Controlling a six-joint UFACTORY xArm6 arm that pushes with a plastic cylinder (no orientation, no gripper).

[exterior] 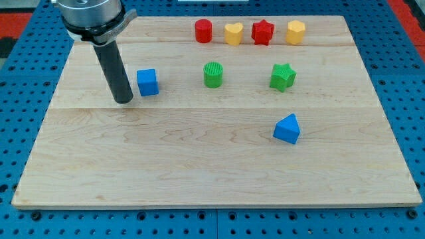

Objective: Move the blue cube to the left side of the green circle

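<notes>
The blue cube (pixel 147 82) sits on the wooden board at the view's upper left. The green circle (pixel 213 75), a ribbed cylinder, stands to its right with a gap between them. My tip (pixel 123 100) rests on the board just left of the blue cube and slightly below it, very close to the cube's left face; I cannot tell if it touches.
A red cylinder (pixel 203 31), yellow heart (pixel 233 33), red star (pixel 262 32) and yellow hexagon (pixel 295 32) line the view's top. A green star (pixel 282 77) stands right of the green circle. A blue triangle (pixel 287 129) lies lower right. The board (pixel 199 166) is ringed by blue pegboard.
</notes>
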